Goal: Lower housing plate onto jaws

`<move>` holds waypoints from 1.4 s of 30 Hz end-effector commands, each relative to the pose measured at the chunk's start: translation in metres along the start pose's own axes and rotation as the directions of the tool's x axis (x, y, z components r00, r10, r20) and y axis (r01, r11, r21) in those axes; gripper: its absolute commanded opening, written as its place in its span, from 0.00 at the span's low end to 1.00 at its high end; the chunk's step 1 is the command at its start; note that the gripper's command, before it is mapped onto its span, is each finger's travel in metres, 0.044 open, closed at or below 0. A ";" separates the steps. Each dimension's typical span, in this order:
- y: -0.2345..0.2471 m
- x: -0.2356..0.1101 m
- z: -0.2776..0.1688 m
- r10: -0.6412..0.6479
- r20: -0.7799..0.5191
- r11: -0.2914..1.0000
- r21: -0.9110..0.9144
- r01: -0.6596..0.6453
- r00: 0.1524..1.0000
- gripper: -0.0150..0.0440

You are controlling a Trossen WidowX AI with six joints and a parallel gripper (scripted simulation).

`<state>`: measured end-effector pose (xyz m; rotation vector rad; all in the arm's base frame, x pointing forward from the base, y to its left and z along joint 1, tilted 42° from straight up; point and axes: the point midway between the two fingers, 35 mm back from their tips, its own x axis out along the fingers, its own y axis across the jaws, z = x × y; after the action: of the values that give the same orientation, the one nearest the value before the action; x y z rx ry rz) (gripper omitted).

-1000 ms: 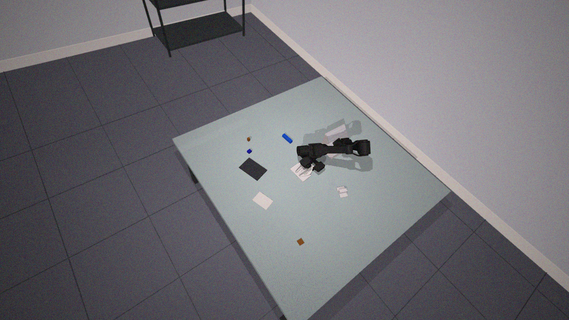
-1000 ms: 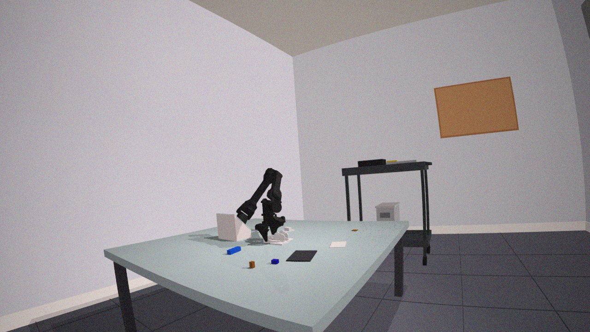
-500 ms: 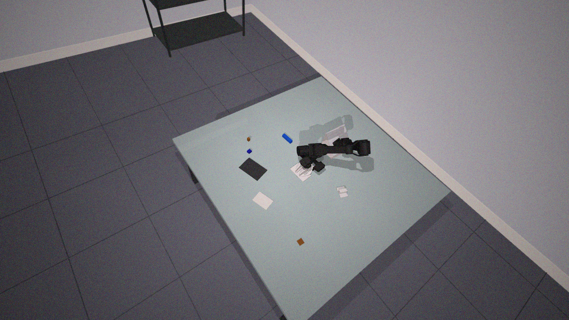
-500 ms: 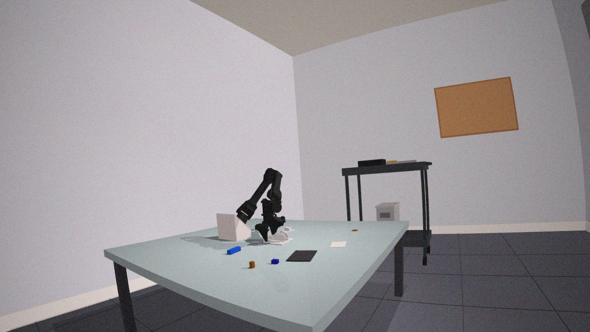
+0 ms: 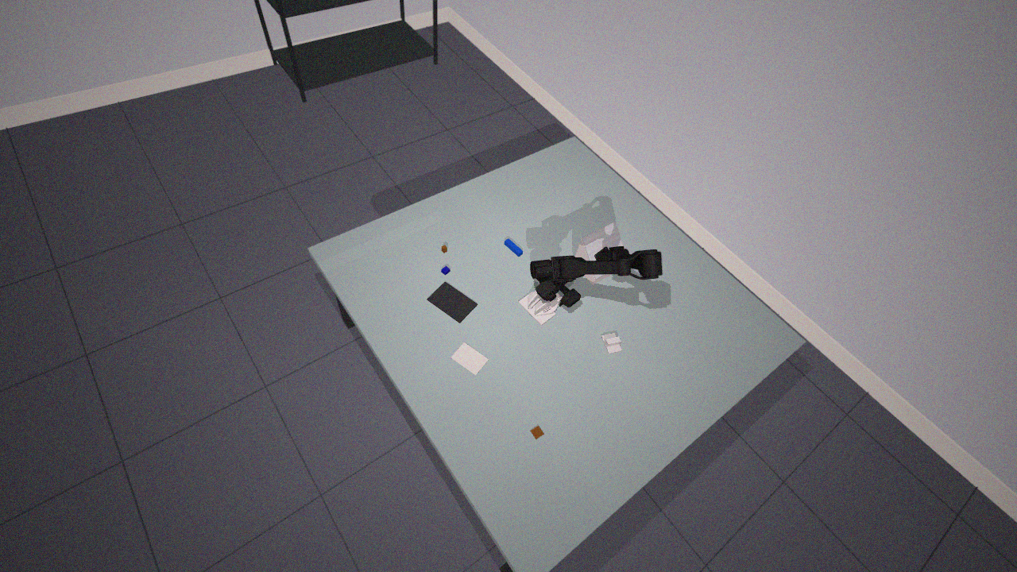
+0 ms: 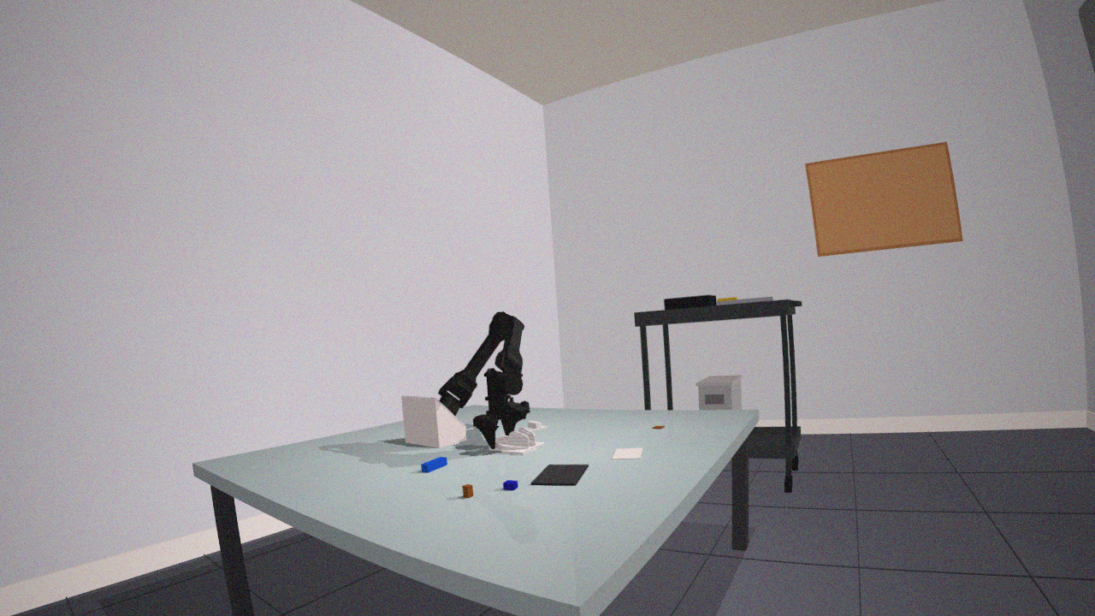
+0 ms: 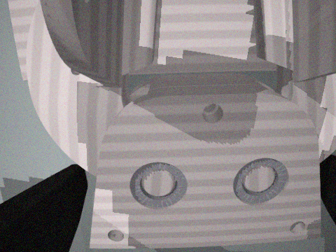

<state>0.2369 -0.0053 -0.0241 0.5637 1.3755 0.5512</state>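
On your counter (image 5: 661, 398) (image 6: 367, 490), the black arm (image 5: 597, 266) (image 6: 481, 355) stands nearer to the wall edge. Your gripper (image 5: 558, 297) (image 6: 500, 440) (image 7: 201, 170) is open, its fingers at both sides of the plate (image 7: 210, 150), in the middle part between the wall edge and the opposite one. You cannot tell if the plate sits fully closed. The dark mat (image 5: 452, 302) (image 6: 560, 475) lies near the opposite edge.
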 end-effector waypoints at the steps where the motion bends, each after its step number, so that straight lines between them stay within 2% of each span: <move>1: 0.000 0.000 0.000 0.000 0.000 1.000 0.000 0.000 1.000 1.00; 9: -0.001 -0.007 0.001 -0.002 0.000 1.000 0.001 0.002 1.000 1.00; 16: -0.001 -0.074 0.000 -0.002 -0.001 1.000 0.006 0.002 1.000 1.00; 21: -0.003 -0.073 0.002 -0.005 0.011 1.000 0.012 0.005 1.000 1.00; 27: 0.002 -0.124 -0.030 -0.003 -0.004 1.000 0.008 0.003 1.000 1.00; 42: 0.003 -0.126 -0.031 -0.003 -0.004 1.000 0.008 0.003 1.000 1.00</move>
<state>0.1921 -0.0848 0.0676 0.5742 1.3814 0.5422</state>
